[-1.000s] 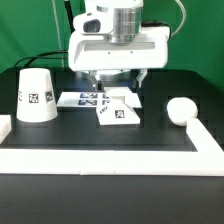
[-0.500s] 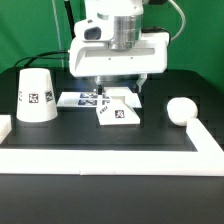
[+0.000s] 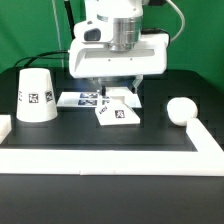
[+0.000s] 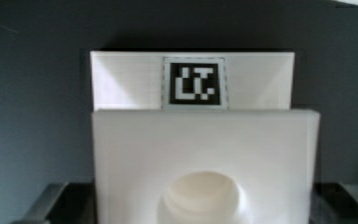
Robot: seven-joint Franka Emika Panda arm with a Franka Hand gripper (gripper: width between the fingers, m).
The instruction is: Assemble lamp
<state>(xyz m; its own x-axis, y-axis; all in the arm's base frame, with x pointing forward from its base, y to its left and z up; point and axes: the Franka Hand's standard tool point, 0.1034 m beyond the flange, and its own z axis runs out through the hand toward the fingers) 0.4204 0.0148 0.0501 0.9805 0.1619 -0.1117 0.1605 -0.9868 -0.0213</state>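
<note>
The white lamp base (image 3: 118, 112) stands mid-table with a square tag on its front. In the wrist view the base (image 4: 202, 140) fills the frame, showing its tag (image 4: 194, 82) and round socket (image 4: 208, 195). My gripper (image 3: 112, 92) hangs just above the base, with its dark fingers (image 4: 51, 205) closed on the base's sides. The white cone shade (image 3: 35, 97) stands at the exterior view's left. The ball bulb (image 3: 181, 110) lies at the exterior view's right. Both are apart from the gripper.
The marker board (image 3: 82, 99) lies flat just behind and to the exterior view's left of the base. A raised white border (image 3: 110, 160) runs along the table's front and sides. A green wall stands behind the arm.
The gripper has come down a little over the base. The base, shade and bulb have not moved.
</note>
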